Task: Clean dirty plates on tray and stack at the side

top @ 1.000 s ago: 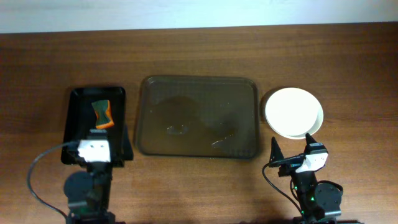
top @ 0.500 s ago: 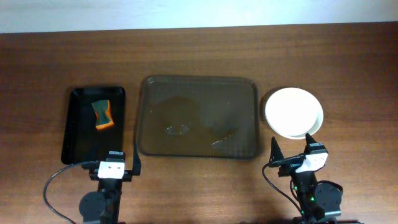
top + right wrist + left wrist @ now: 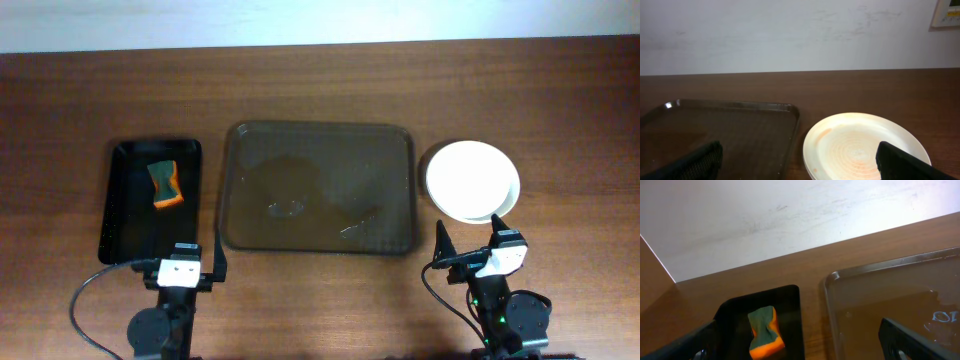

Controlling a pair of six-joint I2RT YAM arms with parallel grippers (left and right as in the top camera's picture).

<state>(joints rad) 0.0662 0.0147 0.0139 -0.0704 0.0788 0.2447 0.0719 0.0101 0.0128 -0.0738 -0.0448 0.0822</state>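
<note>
left claw (image 3: 799,330): spread wide, nothing between the fingers, held up above the near edge of the surface (image 3: 320,80).
right claw (image 3: 800,150): spread wide too, empty, held up above the near edge on the other side.
black tray (image 3: 120,215): just ahead of left claw, long axis running away from the arm.
sponge (image 3: 165,184): orange and green, lying in the far half of black tray, free of both claws.
tray (image 3: 400,140): between the two arms, long axis left to right, no plate on it, only wet smears and a small mark near the middle.
plates (image 3: 472,180): stacked on the surface just beside the tray's right end, not on it; a second rim peeks out at lower right; exact count cannot tell.
top plate look: plain white from overhead; faint orange tinge in right wrist view, sauce or lighting cannot tell.
key relation: plates straight ahead of right claw, a touch to its right; round, so no long axis to line up; right arm clearly nearer, left claw well apart across the whole tray.
stage guess: looks finished or nearly so, maybe a last wipe of the top plate.
wall (image 3: 790,30): pale, past the far edge.
</note>
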